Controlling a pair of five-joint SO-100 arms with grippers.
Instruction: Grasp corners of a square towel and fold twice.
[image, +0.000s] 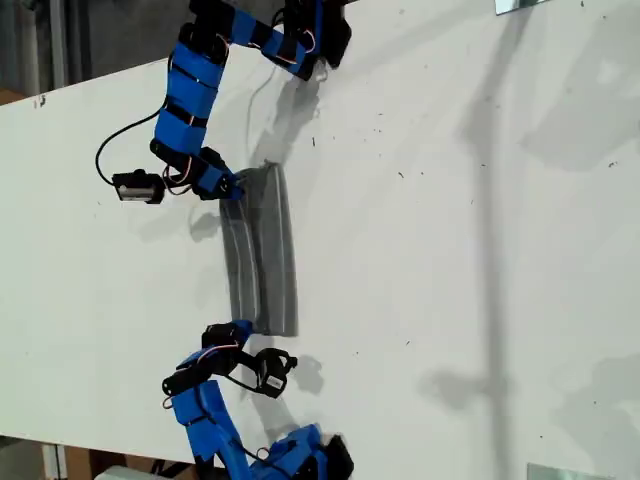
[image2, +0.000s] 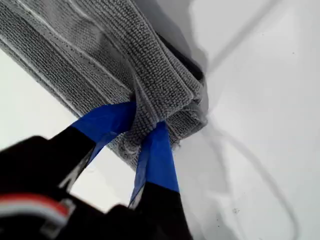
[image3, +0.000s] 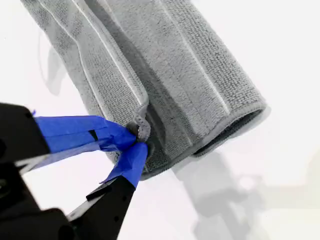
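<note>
The towel (image: 265, 250) lies on the white table as a narrow grey folded strip with thin white stripes. My first gripper (image: 232, 188), on the arm at the exterior view's top, is shut on the strip's upper end. In the first wrist view the first gripper (image2: 145, 117) pinches a thick bunched corner of the towel (image2: 100, 55) between its blue fingers. My second gripper (image: 240, 330), on the arm at the exterior view's bottom, is shut on the lower end. There the second gripper (image3: 140, 140) nips a thin corner of the top layer of the towel (image3: 190, 65).
The white table (image: 450, 250) stretches wide toward the exterior view's right, with small dark specks and soft shadows. Metal pieces show at the exterior view's top right edge (image: 520, 5) and bottom right edge (image: 560, 472). A black cable (image: 110, 150) loops beside the first arm.
</note>
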